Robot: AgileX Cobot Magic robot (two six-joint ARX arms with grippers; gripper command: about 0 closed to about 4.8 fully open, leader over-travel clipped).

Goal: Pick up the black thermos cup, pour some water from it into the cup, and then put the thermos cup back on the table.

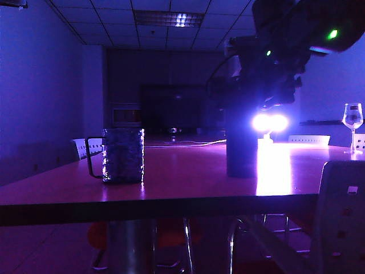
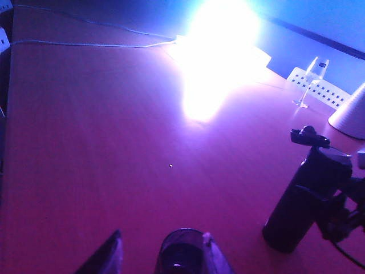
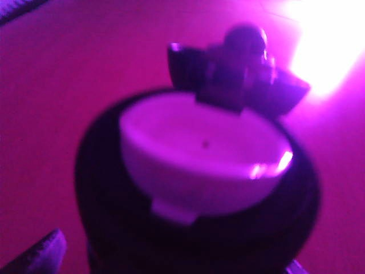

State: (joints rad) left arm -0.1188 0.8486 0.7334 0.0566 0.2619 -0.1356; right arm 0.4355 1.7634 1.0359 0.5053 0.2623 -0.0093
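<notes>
On the table [image 1: 188, 182], both end effectors flank thermos and cup.

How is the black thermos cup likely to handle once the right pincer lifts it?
The black thermos cup is tall and narrow, so probably tippy if nudged high. Its smooth wall may slip. The right pincer sits around its body; rigid, it shouldn't deform.
</notes>
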